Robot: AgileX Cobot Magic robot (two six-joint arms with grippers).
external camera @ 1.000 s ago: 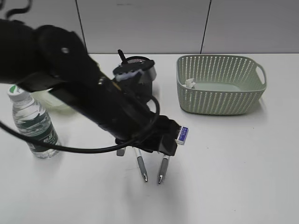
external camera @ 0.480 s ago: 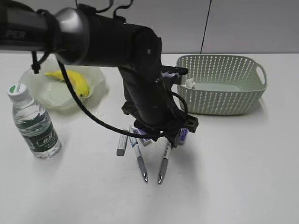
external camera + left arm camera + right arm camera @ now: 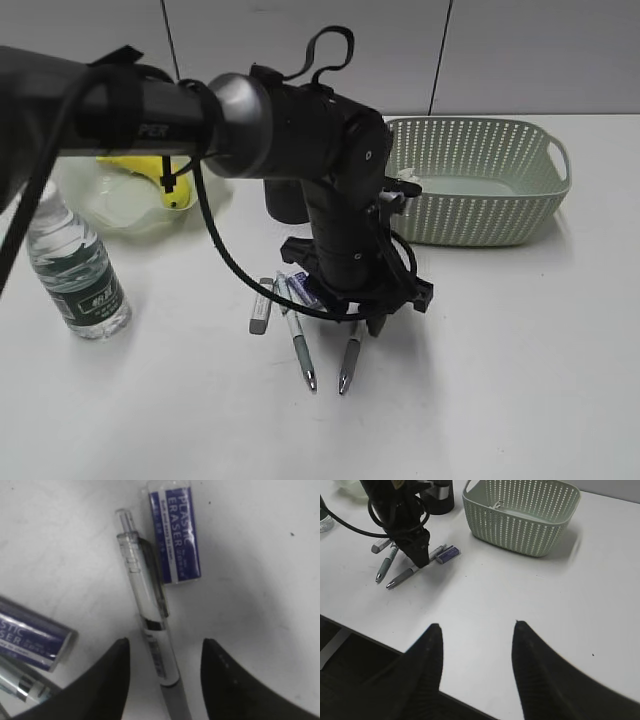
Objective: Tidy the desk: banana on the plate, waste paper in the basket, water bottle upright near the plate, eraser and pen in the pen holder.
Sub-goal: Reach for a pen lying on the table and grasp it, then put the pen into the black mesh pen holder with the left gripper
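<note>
My left gripper [image 3: 366, 322] points down at the desk [image 3: 500, 350], open, its jaws [image 3: 165, 641] on either side of a clear pen [image 3: 150, 615] without gripping it. That pen's tip [image 3: 347, 366] sticks out below the gripper. A blue eraser [image 3: 175, 535] lies just beyond the pen, and a second eraser [image 3: 30, 637] to the left. A second pen [image 3: 300, 355] lies beside the first. The banana [image 3: 170, 185] lies in the plate [image 3: 100, 205]. The water bottle [image 3: 75, 265] stands upright. Waste paper [image 3: 405, 178] sits in the basket [image 3: 470, 180]. The pen holder [image 3: 285, 200] is mostly hidden behind the arm. My right gripper [image 3: 477, 630] is open and empty.
A short grey stick [image 3: 260, 305] lies left of the pens. The left arm spans from the upper left down to the desk's middle. In the right wrist view the basket [image 3: 520, 510] is at the far side and the desk's front edge [image 3: 370, 630] runs below the jaws.
The left arm has swung in from the left and turned downward; its gripper has come down over the right-hand pen, hiding the eraser beside it. Plate and banana came into view.
</note>
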